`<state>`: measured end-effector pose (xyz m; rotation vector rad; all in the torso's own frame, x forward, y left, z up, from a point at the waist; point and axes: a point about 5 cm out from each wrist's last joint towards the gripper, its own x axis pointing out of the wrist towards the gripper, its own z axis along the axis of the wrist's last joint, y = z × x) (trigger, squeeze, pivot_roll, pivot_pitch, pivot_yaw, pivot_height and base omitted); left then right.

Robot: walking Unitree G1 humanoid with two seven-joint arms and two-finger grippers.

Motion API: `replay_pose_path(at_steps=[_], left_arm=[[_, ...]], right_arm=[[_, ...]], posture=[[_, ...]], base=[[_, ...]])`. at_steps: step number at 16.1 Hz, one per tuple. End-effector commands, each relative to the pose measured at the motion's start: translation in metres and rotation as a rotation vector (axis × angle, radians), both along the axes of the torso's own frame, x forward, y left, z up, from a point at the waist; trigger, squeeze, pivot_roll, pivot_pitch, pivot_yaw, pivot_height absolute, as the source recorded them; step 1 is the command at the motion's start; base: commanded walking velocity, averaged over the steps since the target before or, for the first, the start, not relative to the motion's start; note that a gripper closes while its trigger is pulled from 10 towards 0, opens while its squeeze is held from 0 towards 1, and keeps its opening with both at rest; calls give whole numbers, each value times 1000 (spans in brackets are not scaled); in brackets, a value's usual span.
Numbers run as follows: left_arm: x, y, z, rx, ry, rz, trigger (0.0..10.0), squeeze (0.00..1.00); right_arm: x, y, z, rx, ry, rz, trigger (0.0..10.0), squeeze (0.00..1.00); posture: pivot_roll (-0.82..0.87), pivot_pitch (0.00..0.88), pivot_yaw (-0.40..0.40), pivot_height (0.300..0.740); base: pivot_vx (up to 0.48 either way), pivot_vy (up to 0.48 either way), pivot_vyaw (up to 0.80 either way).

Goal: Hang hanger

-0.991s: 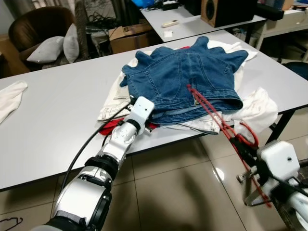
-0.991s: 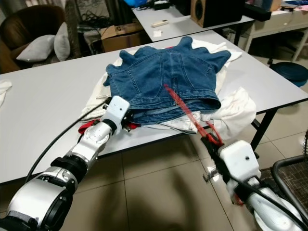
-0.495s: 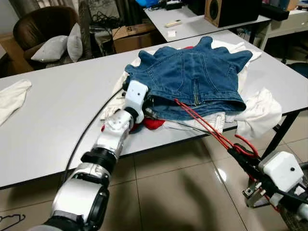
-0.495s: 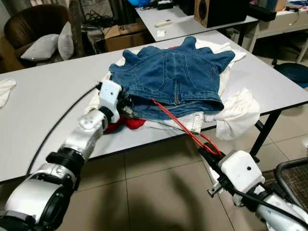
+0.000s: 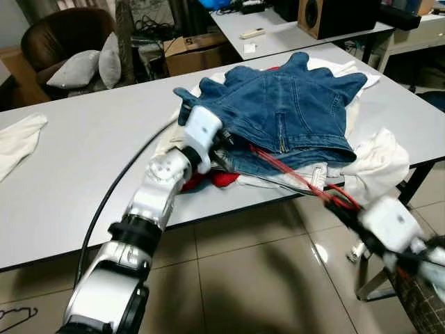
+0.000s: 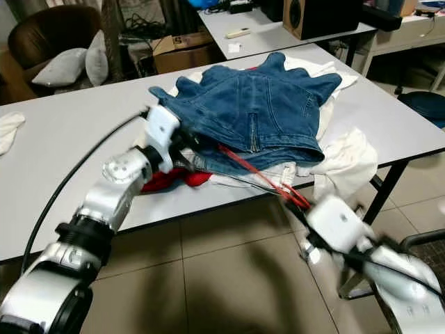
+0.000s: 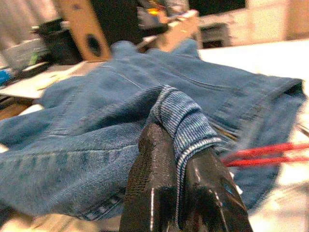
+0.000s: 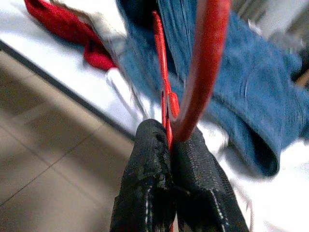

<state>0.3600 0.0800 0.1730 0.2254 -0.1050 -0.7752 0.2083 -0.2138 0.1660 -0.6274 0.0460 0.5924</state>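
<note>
A blue denim skirt (image 5: 285, 104) lies on top of a heap of clothes on the grey table (image 5: 83, 160). My left gripper (image 7: 177, 159) is shut on the skirt's near edge and holds it up off the heap, at the skirt's left front corner (image 5: 224, 142). A red hanger (image 5: 288, 172) slants from under that raised edge out over the table's front edge. My right gripper (image 8: 170, 140) is shut on the hanger's outer end, just off the table edge (image 5: 342, 203). The hanger's far end is hidden under the denim.
White garments (image 5: 379, 156) and a red cloth (image 5: 222, 179) lie under the skirt. A white cloth (image 5: 21, 136) lies at the table's left end. Behind are an armchair with cushions (image 5: 62, 49), a cardboard box (image 5: 188, 52) and a second table with a speaker (image 5: 334, 14). Tiled floor lies below.
My left gripper took the skirt's edge and lifted it. My right gripper hardly moved; the red hanger went from on top of the skirt to beneath the raised edge.
</note>
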Motion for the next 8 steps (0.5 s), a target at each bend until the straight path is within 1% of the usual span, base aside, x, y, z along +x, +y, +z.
replay_pose_path(at_steps=[1, 2, 4, 6, 7, 8], left_arm=[[-2, 3, 3, 44, -14, -18, 0, 0], [-3, 3, 3, 49, -14, -22, 0, 0], [-9, -1, 2, 65, 1, -58, 0, 0], [-9, -2, 5, 58, -7, -42, 0, 0], [-10, -5, 9, 58, -8, -64, 0, 0], [-11, -8, 11, 62, -7, -86, 0, 0]], right_arm=[[3, 4, 1, -18, -8, 41, 10000, 0], [6, 5, 2, -26, -14, 53, 10000, 0], [18, 9, 7, -63, -57, 79, 10000, 0], [24, 18, 4, -127, -63, 158, 10000, 0], [31, 22, 4, -160, -97, 170, 10000, 0], [38, 25, 7, -169, -130, 170, 10000, 0]], posture=[[-145, 0, 133, 740], [-138, 0, 127, 740], [-130, 0, 123, 740], [-130, 0, 123, 740], [-130, 0, 123, 740], [-130, 0, 123, 740]], base=[[0, 0, 0], [0, 0, 0], [0, 0, 0], [0, 0, 0], [0, 0, 0], [0, 0, 0]])
